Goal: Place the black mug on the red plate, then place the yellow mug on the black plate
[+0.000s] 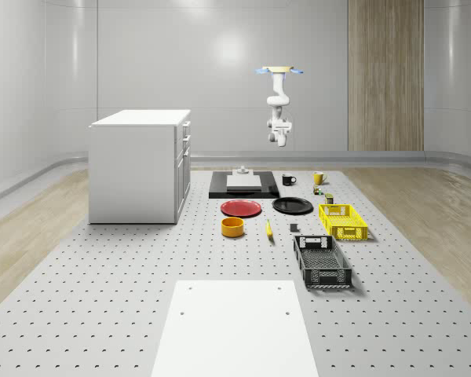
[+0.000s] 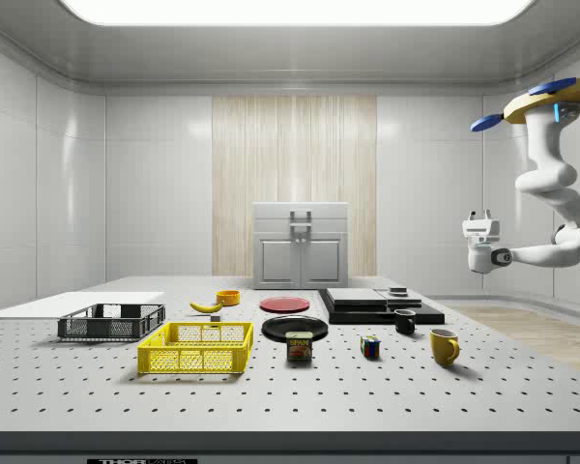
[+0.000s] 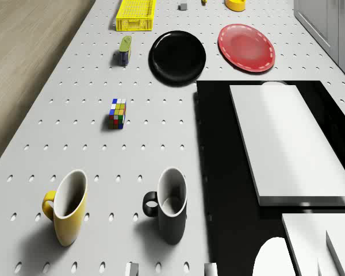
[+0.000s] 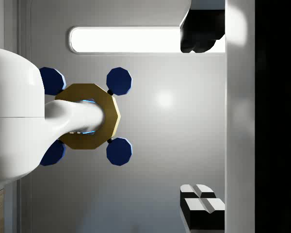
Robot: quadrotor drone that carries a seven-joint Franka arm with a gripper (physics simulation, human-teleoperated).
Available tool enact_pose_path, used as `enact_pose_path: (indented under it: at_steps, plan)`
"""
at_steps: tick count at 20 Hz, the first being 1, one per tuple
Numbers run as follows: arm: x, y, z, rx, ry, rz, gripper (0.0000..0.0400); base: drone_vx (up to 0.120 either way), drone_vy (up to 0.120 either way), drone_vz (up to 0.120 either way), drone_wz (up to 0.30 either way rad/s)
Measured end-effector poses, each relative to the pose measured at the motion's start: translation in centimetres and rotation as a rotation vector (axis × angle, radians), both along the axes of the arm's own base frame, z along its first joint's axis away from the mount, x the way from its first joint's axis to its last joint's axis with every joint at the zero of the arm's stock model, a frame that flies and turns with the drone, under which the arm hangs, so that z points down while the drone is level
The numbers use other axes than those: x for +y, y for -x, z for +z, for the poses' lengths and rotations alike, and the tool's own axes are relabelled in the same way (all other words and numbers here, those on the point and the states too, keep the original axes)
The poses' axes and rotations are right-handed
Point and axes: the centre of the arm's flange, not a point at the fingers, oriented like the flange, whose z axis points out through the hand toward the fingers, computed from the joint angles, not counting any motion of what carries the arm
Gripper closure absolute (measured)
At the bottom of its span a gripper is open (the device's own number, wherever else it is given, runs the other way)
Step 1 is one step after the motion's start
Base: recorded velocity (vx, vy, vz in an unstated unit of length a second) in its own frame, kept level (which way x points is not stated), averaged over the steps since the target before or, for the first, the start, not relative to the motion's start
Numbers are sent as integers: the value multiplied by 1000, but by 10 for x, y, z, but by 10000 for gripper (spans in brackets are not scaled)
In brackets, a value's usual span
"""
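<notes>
Side view — black mug (image 2: 405, 322) well below tool (image 2: 479, 235), tool's opening unclear, nothing in grip.

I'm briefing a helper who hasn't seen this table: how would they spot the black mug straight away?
Find the big black slab carrying a white block, beyond the red plate and black plate. Two mugs stand off its whole-scene right end. The black mug is the dark one nearest the slab; the yellow mug stands farther out.

can (image 2: 300, 347): label reads "SPAM", in the side view, stands on tabletop (image 2: 387, 396)
tabletop front edge strip (image 2: 140, 461): some print in the side view, not readable
mugs, plates, crates: no text readable
</notes>
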Motion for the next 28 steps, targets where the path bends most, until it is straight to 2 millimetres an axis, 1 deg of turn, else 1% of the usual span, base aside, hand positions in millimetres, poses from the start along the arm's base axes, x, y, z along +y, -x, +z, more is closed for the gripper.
enact_pose_path:
  at_steps: [4,9,13,17,28]
  plan:
    - [0,4,30,-3,0,0,0,0,0,0,0]
    - [0,3,61,-7,0,0,0,120,0,0,0]
    - [0,1,78,-10,0,0,0,120,0,0,0]
    - [0,1,87,-13,0,0,0,120,-110,0,0]
    - [0,1,93,-22,0,0,0,120,0,0,0]
